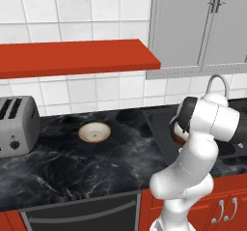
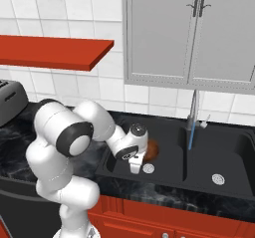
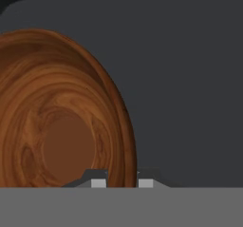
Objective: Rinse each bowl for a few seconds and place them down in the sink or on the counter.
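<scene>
Far left on the bench [image 1: 72, 162], black with whitish marble veins: a boxy brushed-metal toaster [image 1: 17, 124]. Next along, a shallow round cream bowl [image 1: 94, 132] with tan rim, upright on the stone. Further right, over the left basin of the matte black sink [image 2: 164, 182], the tool [image 3: 122, 182] pinched shut on the rim of the glossy wood-grained bowl [image 3: 57, 112] (rim between the two tips, concentric rings visible inside). Beyond, a slim silver gooseneck faucet [image 2: 192, 115] between basins.
</scene>
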### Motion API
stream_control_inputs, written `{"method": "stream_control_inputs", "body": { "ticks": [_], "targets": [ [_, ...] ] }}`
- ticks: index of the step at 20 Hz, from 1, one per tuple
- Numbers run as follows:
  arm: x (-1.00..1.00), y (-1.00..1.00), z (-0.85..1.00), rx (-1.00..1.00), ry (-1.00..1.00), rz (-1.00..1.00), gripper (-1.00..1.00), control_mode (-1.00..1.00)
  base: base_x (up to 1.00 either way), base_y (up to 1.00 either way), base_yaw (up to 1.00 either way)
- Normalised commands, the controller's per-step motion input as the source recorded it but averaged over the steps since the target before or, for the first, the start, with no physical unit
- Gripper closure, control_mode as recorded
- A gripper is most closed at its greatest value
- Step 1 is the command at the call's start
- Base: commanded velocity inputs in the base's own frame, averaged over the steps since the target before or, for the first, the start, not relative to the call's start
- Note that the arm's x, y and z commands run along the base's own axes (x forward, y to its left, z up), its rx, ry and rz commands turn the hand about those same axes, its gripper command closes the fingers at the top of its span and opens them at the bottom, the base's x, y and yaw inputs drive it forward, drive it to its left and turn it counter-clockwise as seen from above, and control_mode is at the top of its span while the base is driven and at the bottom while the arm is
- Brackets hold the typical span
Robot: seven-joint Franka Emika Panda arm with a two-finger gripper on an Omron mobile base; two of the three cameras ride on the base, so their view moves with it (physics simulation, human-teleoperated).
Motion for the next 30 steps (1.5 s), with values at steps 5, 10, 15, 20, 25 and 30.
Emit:
{"method": "stream_control_inputs", "body": {
  "ticks": [5, 10, 15, 20, 25, 30],
  "targets": [
    [0.28, 0.01, -0.32, 0.00, 0.04, 0.02, 1.00, -1.00, 0.00, 0.00, 0.00],
    [0.26, 0.00, -0.33, 0.00, 0.05, 0.02, 1.00, -1.00, 0.00, 0.00, 0.00],
    [0.25, 0.00, -0.34, 0.00, 0.05, 0.03, 1.00, -1.00, 0.00, 0.00, 0.00],
    [0.26, 0.00, -0.32, 0.00, 0.04, 0.03, 1.00, -1.00, 0.00, 0.00, 0.00],
    [0.37, 0.00, -0.23, 0.00, 0.01, 0.03, 1.00, -1.00, 0.00, 0.00, 0.00],
    [0.48, 0.00, -0.06, 0.00, 0.03, 0.02, 1.00, -1.00, 0.00, 0.00, 0.00]
  ]
}}
